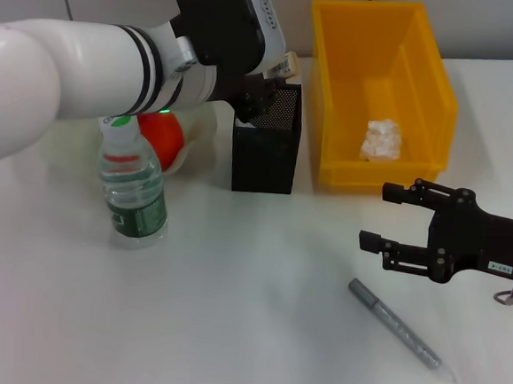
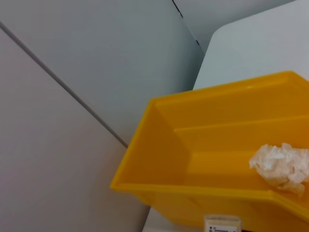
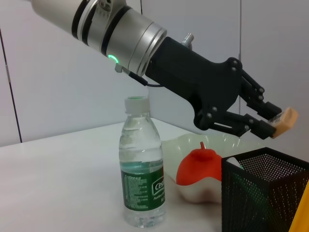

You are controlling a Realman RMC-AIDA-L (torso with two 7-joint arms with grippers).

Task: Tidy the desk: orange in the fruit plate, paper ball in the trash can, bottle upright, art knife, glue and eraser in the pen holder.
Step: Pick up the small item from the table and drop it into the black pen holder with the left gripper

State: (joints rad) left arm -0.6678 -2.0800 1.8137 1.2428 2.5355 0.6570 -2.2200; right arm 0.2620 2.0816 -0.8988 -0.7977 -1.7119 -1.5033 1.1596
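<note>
My left gripper [image 1: 279,73] hovers over the rim of the black mesh pen holder [image 1: 266,139], shut on a small tan eraser [image 1: 286,64]. In the right wrist view the eraser [image 3: 285,119] sits just above the pen holder [image 3: 263,188]. The orange [image 1: 159,134] lies in the pale fruit plate [image 1: 201,125]. The bottle [image 1: 132,187] stands upright. The paper ball [image 1: 382,138] lies in the yellow trash can [image 1: 430,72]. A slim grey art knife [image 1: 397,326] lies on the table, near my open right gripper [image 1: 377,217]. The glue is in the pen holder.
The white table ends at a tiled wall behind the trash can. The bottle and fruit plate stand close to the pen holder's left side; the trash can stands close on its right.
</note>
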